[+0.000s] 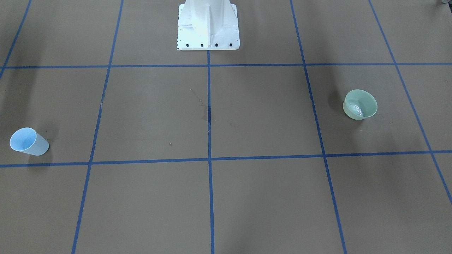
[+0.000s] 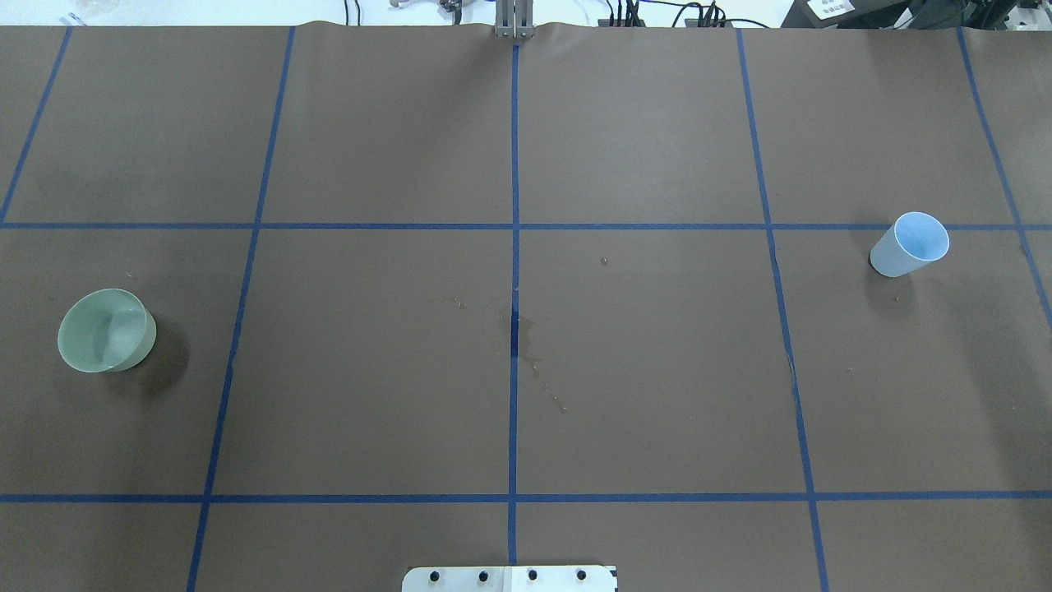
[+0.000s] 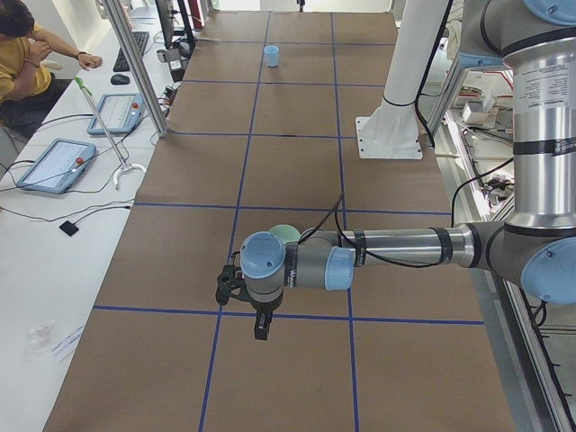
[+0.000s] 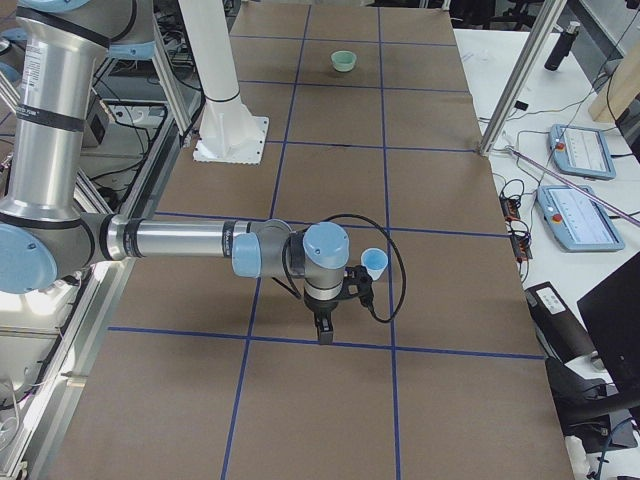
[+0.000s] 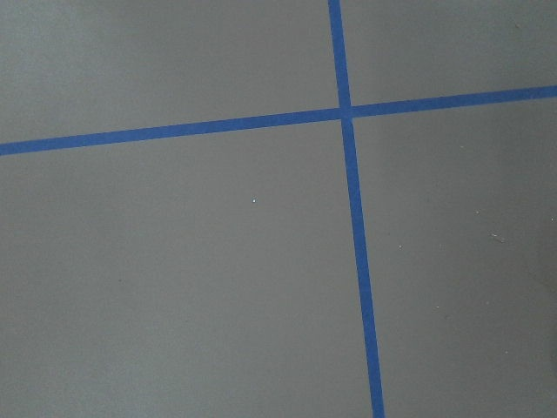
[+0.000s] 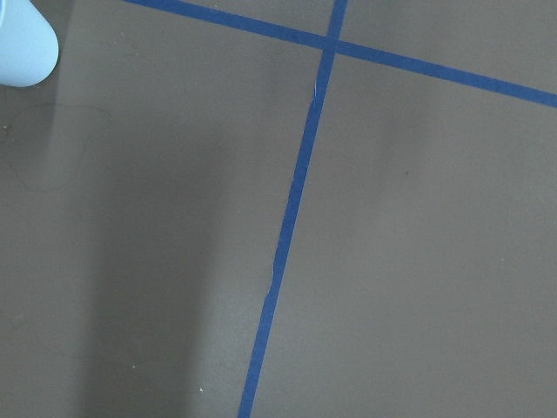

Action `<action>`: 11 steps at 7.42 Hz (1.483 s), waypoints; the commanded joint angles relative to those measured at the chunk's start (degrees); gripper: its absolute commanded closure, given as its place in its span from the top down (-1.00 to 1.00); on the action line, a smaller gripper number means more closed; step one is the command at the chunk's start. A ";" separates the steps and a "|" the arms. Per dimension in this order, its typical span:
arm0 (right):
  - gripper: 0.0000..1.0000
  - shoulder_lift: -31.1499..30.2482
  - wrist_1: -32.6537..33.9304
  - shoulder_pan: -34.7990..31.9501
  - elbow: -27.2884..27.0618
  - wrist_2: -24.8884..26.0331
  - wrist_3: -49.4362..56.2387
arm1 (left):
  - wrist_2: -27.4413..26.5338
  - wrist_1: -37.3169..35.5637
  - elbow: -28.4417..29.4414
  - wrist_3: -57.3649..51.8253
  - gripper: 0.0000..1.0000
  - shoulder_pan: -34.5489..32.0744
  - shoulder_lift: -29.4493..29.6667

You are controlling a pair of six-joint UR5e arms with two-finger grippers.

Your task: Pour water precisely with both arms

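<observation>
A pale green bowl (image 1: pixel 360 104) (image 2: pixel 105 330) stands on the robot's left side of the brown table, with water (image 1: pixel 355 109) showing as glints and ripples inside it. A light blue cup (image 1: pixel 28 141) (image 2: pixel 909 244) stands upright on the robot's right side. Its edge shows at the top left of the right wrist view (image 6: pixel 22 43). My left arm (image 3: pixel 396 247) reaches out low over the table, and its gripper (image 3: pixel 227 288) hangs just in front of the bowl (image 3: pixel 284 234). My right gripper (image 4: pixel 362 288) hovers beside the cup (image 4: pixel 375 264). Whether either gripper is open or shut, I cannot tell.
The white pedestal (image 1: pixel 208 26) is bolted at the robot's edge of the table. Small wet spots (image 2: pixel 526 341) mark the table's middle, where a blue tape line runs. Aluminium posts (image 3: pixel 135 63), control pendants (image 3: pixel 54 164) (image 4: pixel 575 215) and a seated person (image 3: pixel 22 45) are on the operators' side.
</observation>
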State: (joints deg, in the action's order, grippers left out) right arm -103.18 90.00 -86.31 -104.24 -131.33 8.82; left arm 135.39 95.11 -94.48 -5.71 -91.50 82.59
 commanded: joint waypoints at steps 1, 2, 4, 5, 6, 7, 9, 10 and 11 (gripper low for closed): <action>1.00 0.00 0.00 0.00 0.00 -0.07 0.06 | -0.29 -0.19 0.00 0.17 1.00 0.18 0.03; 1.00 0.00 0.00 0.00 0.00 0.02 0.06 | 0.05 -0.02 -0.09 0.35 1.00 0.26 0.03; 1.00 0.78 -0.09 -0.09 -0.53 0.19 0.06 | 0.05 0.25 -0.35 0.00 1.00 0.27 0.21; 1.00 1.05 -0.09 0.00 -0.27 0.46 -0.03 | 0.05 2.86 -0.27 0.00 1.00 0.27 0.21; 1.00 1.05 -0.09 0.00 -0.35 0.46 -0.21 | -0.12 5.84 0.17 0.26 1.00 0.18 0.12; 1.00 1.14 -0.44 0.09 -0.44 0.02 -0.29 | -0.21 6.74 0.26 0.44 1.00 0.26 0.29; 1.00 2.46 -5.86 0.00 0.87 0.20 -0.64 | -0.21 13.04 0.09 0.53 1.00 0.18 0.73; 1.00 2.81 -6.58 0.00 0.70 0.11 -0.65 | 0.14 16.47 0.08 0.53 1.00 0.26 0.73; 1.00 2.73 -9.29 0.00 0.62 -0.15 -0.73 | 0.32 18.42 -0.26 0.53 1.00 0.18 1.08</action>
State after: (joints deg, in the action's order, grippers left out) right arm -100.61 83.45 -86.29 -103.61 -131.25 8.19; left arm 135.45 110.31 -94.48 -5.20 -91.27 83.39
